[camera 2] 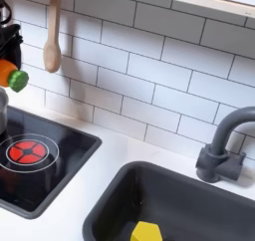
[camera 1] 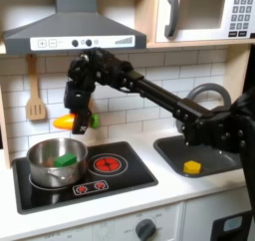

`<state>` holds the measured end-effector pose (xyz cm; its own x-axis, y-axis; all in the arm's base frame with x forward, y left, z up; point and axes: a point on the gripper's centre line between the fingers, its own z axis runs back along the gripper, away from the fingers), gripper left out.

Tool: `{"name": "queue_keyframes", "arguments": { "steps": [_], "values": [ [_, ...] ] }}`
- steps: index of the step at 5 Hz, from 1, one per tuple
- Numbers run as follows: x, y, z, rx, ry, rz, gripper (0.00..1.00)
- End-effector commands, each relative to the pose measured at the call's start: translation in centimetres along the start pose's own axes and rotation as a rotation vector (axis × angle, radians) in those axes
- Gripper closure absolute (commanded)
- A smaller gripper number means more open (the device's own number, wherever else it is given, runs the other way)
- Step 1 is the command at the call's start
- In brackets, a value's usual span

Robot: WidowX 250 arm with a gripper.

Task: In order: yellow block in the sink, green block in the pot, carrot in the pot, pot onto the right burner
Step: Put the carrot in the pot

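**Two placements done; carrot in transit**

The small yellow cube [camera 1: 192, 166] is found lying in the dark grey rectangular sink [camera 1: 221, 161]. The small green cube [camera 1: 67, 158] is found inside the shiny round silver pot [camera 1: 57, 161], which stands on the left burner in the first exterior view. The end effector [camera 1: 76, 119] is closed on the orange toy carrot [camera 1: 65, 120], held above the pot. Carrot release and the pot slide are judged outstanding.
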<state>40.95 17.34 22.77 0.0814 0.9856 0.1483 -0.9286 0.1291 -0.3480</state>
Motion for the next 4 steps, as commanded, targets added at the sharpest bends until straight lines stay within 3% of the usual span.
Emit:
{"name": "queue_keyframes", "arguments": {
  "steps": [1, 3, 4],
  "values": [
    [1.5, 0.6, 0.2, 0.004, -0.023, 0.064, 1.0],
    [3.0, 1.6, -1.7, 0.057, -0.031, 0.113, 1.0],
    [3.6, 1.4, -2.2, 0.061, -0.039, 0.128, 1.0]
  ]
}}
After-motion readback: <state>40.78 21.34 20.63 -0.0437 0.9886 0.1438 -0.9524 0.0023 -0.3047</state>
